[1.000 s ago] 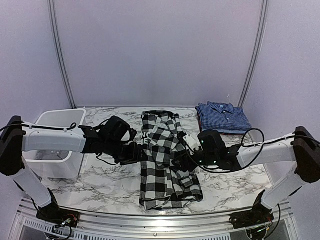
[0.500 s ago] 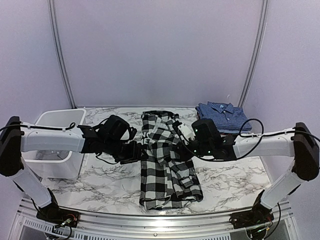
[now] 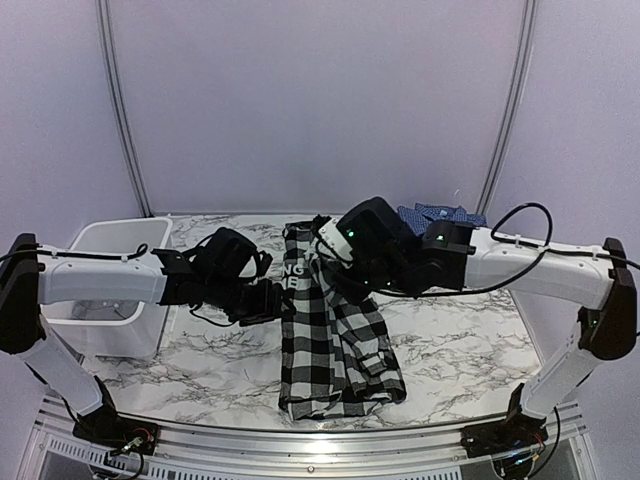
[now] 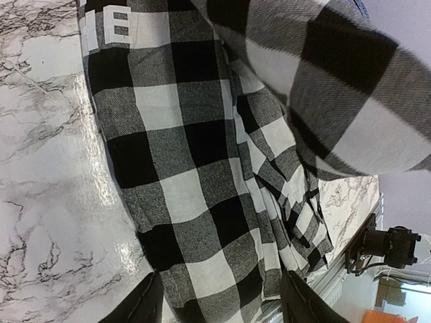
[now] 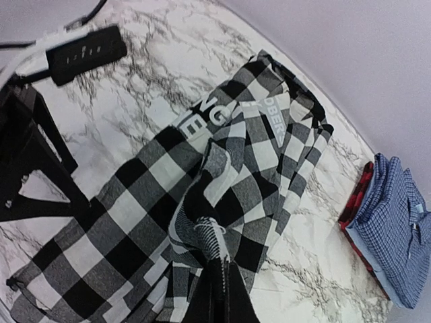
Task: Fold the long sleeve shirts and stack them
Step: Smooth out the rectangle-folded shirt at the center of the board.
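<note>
My right gripper (image 5: pixel 219 270) is clamped on a raised fold of the buffalo-check shirt (image 3: pixel 335 340), which lies just right of the white bin (image 3: pixel 115 250). My left gripper (image 4: pixel 221 277) stands apart over the shirt's bin-side edge. The blue shirt (image 3: pixel 442 214) lies folded farther right.

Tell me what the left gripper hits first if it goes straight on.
Most likely the black-and-white buffalo-check shirt: its flat part lies directly ahead of the left gripper, jaws open. How near it is, I cannot tell.

Setting: a robot test cell. Plain pale walls (image 3: pixel 320 100) enclose a marble-patterned tabletop (image 3: pixel 200 375). An aluminium rail (image 3: pixel 300 440) runs along its near edge.
</note>
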You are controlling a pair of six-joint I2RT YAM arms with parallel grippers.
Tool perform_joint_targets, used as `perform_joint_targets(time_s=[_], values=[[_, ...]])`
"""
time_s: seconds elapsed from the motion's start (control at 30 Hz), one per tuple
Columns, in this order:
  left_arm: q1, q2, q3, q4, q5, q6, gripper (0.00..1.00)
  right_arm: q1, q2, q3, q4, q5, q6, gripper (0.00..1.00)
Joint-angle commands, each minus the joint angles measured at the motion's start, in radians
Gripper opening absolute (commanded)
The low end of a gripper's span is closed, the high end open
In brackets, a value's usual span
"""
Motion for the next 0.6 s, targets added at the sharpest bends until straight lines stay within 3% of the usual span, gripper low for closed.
perform_joint_targets(time_s=[0.0,0.27,0.37,0.43,0.57], values=[[0.018,-0.025,-0.024,-0.003,-0.033,-0.006,0.61,0.082,0.12,0.094,-0.21,0.153,-0.032,0.0],[0.054,-0.043,-0.076,-0.004,-0.033,-0.033,0.61,0.2,0.284,0.144,-0.264,0.11,-0.037,0.0],[0.055,-0.04,-0.078,-0.003,-0.029,-0.032,0.62,0.22,0.315,0.179,-0.239,0.017,-0.027,0.01],[0.056,-0.04,-0.081,-0.003,-0.027,-0.03,0.62,0.221,0.322,0.185,-0.204,-0.065,-0.008,0.07],[0.057,-0.038,-0.087,-0.003,-0.021,-0.025,0.62,0.218,0.316,0.17,-0.133,-0.171,0.029,0.29]])
